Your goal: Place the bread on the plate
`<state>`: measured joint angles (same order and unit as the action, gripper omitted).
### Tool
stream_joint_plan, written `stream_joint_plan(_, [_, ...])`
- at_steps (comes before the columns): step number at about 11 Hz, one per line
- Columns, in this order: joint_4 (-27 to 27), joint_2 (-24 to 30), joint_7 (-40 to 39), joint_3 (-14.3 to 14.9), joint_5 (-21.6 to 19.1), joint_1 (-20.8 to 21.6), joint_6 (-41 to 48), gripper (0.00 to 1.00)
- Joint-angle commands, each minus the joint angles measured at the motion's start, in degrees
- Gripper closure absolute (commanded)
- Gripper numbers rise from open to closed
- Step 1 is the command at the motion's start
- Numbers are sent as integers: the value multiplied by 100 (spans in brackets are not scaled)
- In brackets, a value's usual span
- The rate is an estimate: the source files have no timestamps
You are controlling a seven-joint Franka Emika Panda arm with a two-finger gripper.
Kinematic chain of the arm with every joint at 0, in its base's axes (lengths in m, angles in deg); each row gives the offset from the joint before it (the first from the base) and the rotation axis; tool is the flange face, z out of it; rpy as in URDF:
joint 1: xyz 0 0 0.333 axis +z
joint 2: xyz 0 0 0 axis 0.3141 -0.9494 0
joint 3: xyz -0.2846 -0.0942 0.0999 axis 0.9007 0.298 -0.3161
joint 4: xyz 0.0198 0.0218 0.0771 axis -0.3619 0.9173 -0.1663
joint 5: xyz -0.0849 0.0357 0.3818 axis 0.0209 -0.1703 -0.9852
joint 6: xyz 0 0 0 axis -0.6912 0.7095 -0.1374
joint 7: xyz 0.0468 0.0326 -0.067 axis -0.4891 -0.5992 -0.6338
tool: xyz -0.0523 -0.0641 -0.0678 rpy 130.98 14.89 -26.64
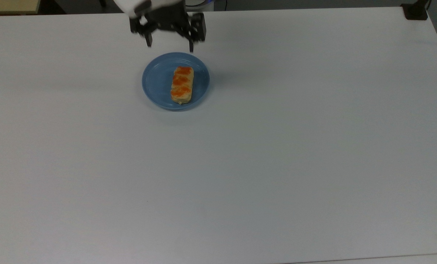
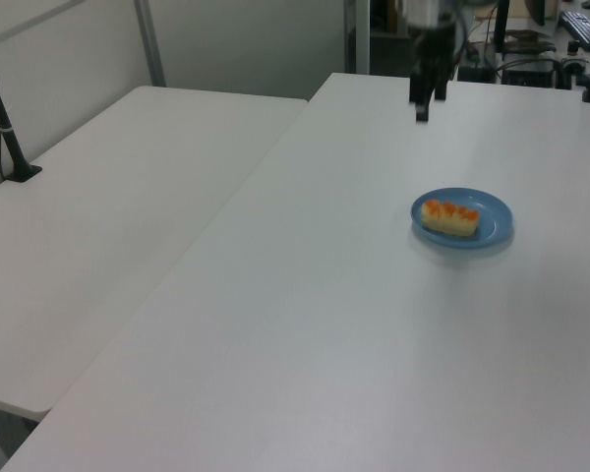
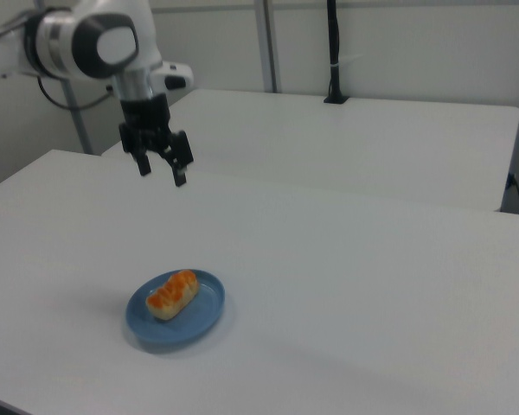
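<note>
The bread (image 1: 182, 84) is a pale-tan oblong roll with orange patches, lying flat on the round blue plate (image 1: 157, 79). The same roll (image 2: 449, 217) rests on the plate (image 2: 496, 215) in the left view, and the bread (image 3: 172, 293) lies across the plate (image 3: 203, 314) in the right view. My gripper (image 1: 170, 46) hangs open and empty well above the table, past the plate's far rim in the top view. In the right view the gripper (image 3: 162, 174) is high above the plate with its two black fingers spread apart.
The white table (image 1: 277, 146) stretches wide around the plate. A second white table (image 2: 128, 197) adjoins it on the left view's left. A black post (image 3: 333, 52) stands on the far table in the right view, and a black clamp (image 1: 415, 11) sits at the top view's upper right corner.
</note>
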<state>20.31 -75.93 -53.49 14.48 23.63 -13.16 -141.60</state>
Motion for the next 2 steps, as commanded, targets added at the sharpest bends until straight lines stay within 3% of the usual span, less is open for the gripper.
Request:
stream_joint_plan(1, [-426,93,-258,-96,-393,-321,532,0])
stream_joint_plan(2, [-418,110,-267,-105,-393,-330,532,0])
